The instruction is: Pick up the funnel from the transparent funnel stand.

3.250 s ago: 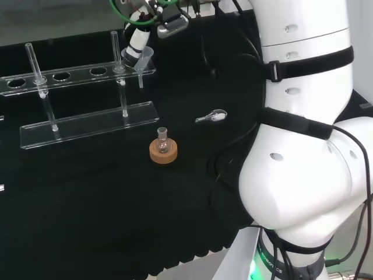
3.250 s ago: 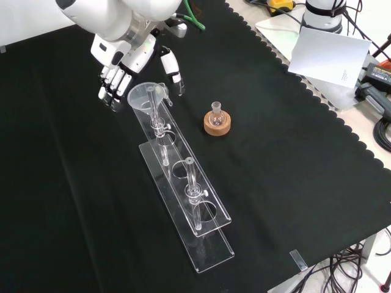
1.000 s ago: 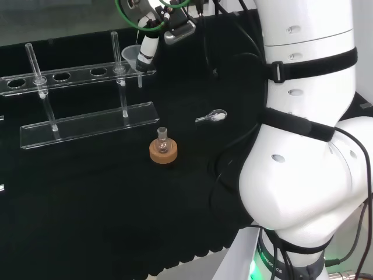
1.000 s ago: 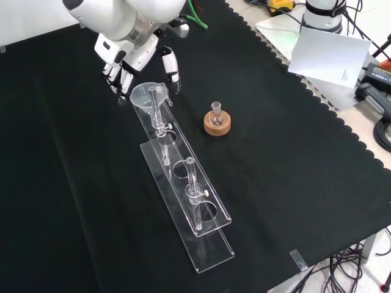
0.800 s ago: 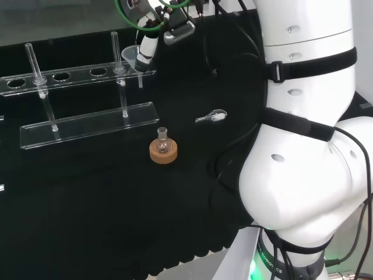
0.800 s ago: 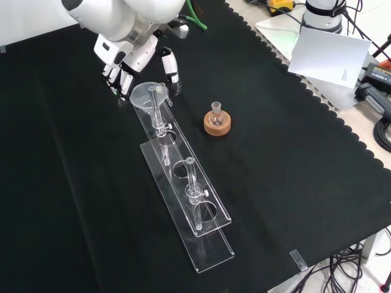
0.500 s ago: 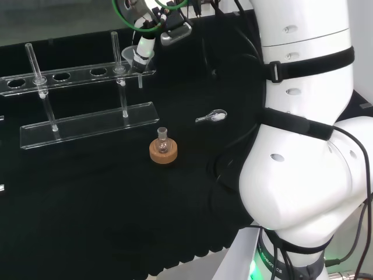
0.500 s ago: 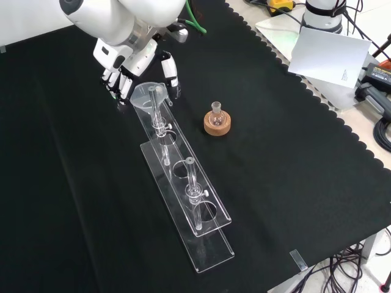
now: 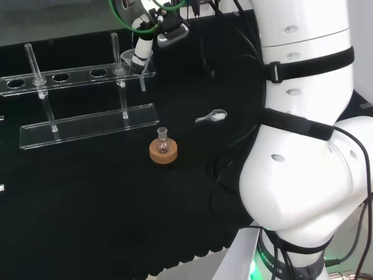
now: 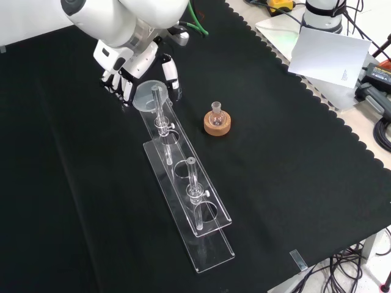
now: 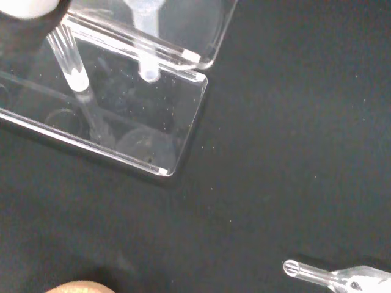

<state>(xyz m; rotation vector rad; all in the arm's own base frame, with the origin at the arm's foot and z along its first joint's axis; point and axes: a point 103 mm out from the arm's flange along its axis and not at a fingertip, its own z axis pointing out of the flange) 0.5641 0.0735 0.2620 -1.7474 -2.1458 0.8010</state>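
Observation:
The clear funnel [image 10: 148, 97] sits in the end hole of the transparent stand [image 10: 211, 210], its stem [image 11: 148, 27] hanging through the top plate. In the front view the hand [image 10: 131, 64] is right behind the funnel. Its fingers [image 10: 122, 82] reach down on the funnel's left and its thumb [image 10: 173, 78] on the right, fairly straight. Whether they touch the rim I cannot tell. In the head view the hand [image 9: 141, 53] overlaps the funnel [image 9: 129, 56] at the right end of the stand [image 9: 76, 74].
A cork ring with a small flask [image 10: 217, 121] stands to the right of the stand in the front view. A small glass piece [image 9: 211, 116] lies on the cloth beyond it. Two upright glass rods [image 10: 192, 177] rise from the stand. The arm's white links [image 9: 303, 146] stand at the head view's right.
The hand has come in closer over the end of the stand, with fingers and thumb now flanking the funnel. The funnel remains seated in its hole.

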